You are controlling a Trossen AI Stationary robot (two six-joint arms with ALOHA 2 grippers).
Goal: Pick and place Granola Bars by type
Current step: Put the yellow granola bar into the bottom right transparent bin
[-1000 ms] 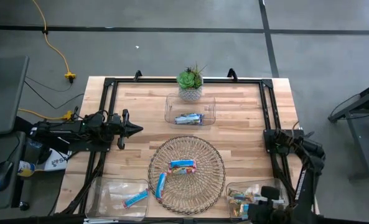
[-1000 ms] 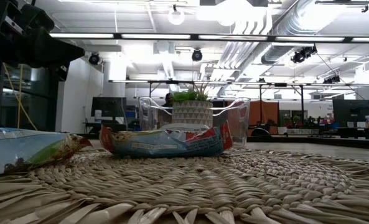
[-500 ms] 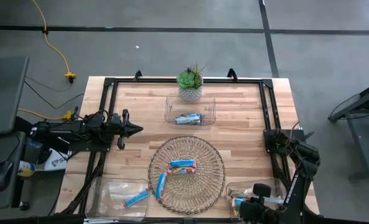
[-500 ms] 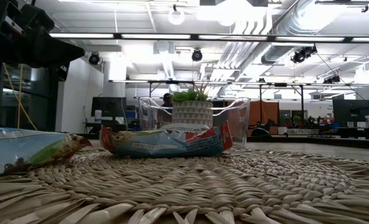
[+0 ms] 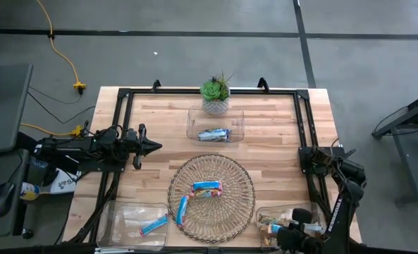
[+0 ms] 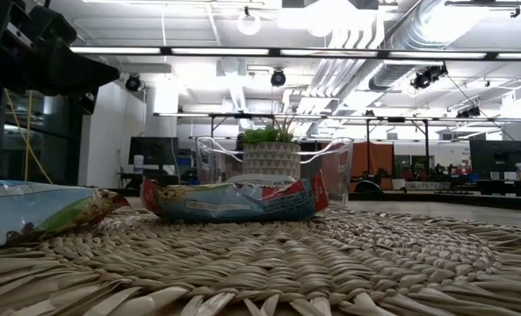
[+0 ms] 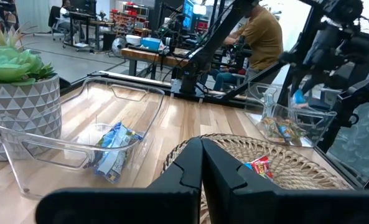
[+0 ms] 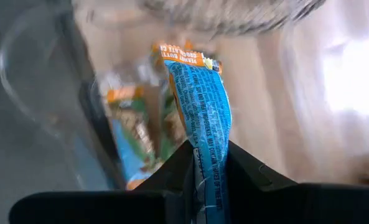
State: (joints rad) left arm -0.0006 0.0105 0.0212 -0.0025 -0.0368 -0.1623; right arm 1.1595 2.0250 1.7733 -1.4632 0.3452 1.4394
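The right end effector (image 8: 204, 165) sits at the near right corner of the table (image 5: 279, 130), over the clear bin (image 5: 268, 212) standing there. Its fingers are pinched on a blue-wrapped granola bar (image 8: 200, 106), which stands up out of the grip with its orange-edged end farthest from the fingers. Below the held bar, further bars with orange and green wrappers (image 8: 131, 124) lie in that bin, blurred.

The left end effector (image 5: 152, 147) waits over the left side of the table, above the wood and well apart from all containers. In the left wrist view its two fingers (image 7: 190, 168) are pressed together with nothing between them.

A round wicker tray (image 5: 230, 212) lies at the middle of the table's near half. Two blue bars rest in it: one (image 5: 206, 188) near its centre, one (image 5: 182, 209) by its left rim. A clear bin at the near left corner (image 5: 117, 219) holds a single blue bar (image 5: 154, 225). A third clear bin (image 5: 194, 116) at the far middle holds silvery-blue bars (image 5: 213, 134). A potted succulent (image 5: 215, 94) stands just behind that bin.
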